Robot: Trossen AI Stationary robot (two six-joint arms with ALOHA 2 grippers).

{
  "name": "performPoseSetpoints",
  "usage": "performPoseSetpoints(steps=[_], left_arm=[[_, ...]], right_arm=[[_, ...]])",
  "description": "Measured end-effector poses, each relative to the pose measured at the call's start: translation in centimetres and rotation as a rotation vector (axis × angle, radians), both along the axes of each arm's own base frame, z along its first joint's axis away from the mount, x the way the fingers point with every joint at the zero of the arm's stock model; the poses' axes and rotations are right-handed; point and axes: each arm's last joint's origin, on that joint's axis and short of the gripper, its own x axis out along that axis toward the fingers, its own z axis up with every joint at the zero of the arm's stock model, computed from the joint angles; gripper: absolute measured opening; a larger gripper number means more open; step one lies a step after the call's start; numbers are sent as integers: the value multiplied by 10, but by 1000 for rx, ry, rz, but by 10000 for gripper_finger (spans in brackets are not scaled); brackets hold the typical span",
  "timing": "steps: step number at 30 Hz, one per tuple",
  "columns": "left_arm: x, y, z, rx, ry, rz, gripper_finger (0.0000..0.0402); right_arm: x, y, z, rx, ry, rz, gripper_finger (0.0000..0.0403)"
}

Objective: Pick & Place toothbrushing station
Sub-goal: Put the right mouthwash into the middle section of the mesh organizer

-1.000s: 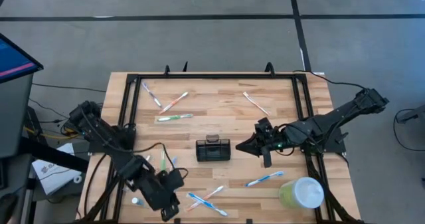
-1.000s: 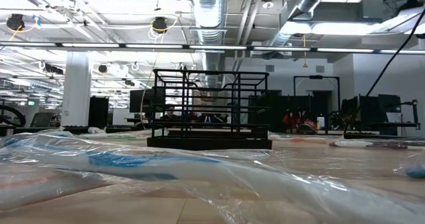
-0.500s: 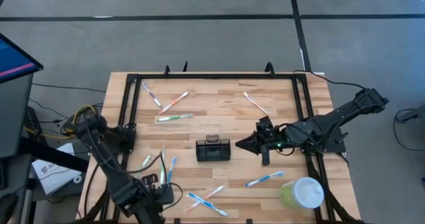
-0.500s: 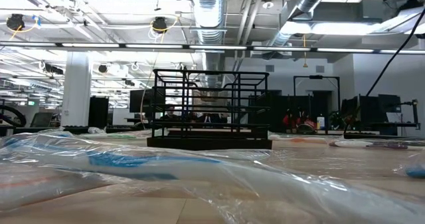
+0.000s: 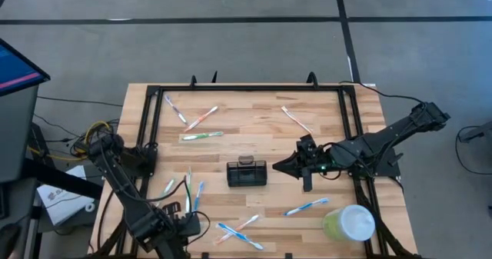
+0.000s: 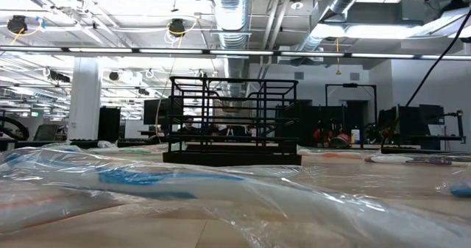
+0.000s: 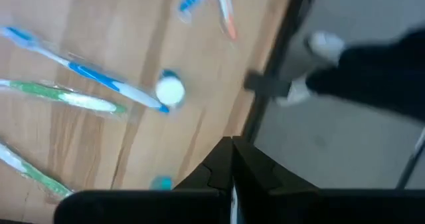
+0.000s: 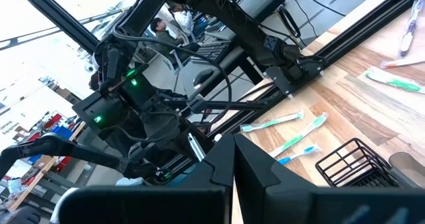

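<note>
Looking from above, the toothbrushing station sits mid-worktop, untouched; the right claw, closed and empty, waits just beside it. The left claw moves over the near-left part of the table. Its wrist view shows closed fingers.

We record: table, pale wood planks, smooth matt finish, edged by a black metal frame. Toothbrushing station, black wire metal. Toothbrushes, in clear glossy plastic wrap. Cup, pale green plastic, white lid.
</note>
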Motion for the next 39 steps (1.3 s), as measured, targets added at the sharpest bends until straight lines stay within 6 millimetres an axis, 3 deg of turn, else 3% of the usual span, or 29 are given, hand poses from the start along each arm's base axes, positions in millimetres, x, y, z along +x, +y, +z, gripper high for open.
performPoseSetpoints(steps=[6,15,31,39], left_arm=[[-18,-14,0,95,-319,263,2],[-24,-16,-21,47,-155,256,15],[-9,-7,-25,52,-190,304,9],[-19,-16,-54,30,-322,399,82]], right_arm=[[0,0,0,-3,0,1,0],[0,0,0,-3,0,2,0],[0,0,0,-3,0,-1,0],[0,0,0,-3,0,-1,0]])
